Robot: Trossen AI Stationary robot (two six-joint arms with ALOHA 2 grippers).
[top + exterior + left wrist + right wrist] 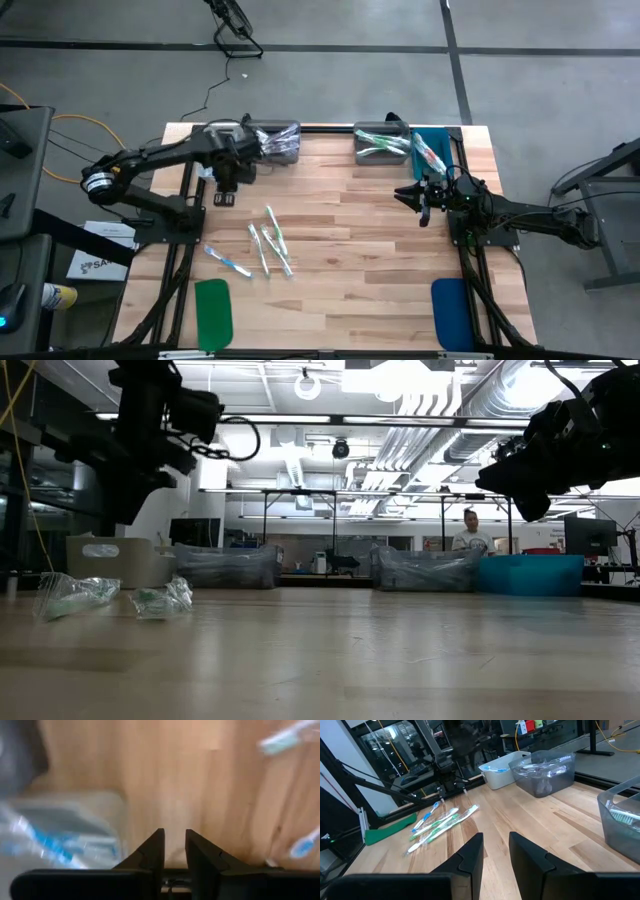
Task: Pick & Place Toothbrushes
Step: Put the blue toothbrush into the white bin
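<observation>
Wrapped toothbrushes (268,243) lie loose mid-table; light, slippery, best pinched mid-handle. Left gripper (174,851) and right gripper (496,851) both slightly parted, empty.

An industrial lab: exposed ceiling ducts (440,405), concrete floor (330,85), workbenches (330,500).

I note several clear-wrapped toothbrushes (268,240) with green and blue accents lying loose, flat and fanned at the frame's lower centre-left in the high view.
</observation>
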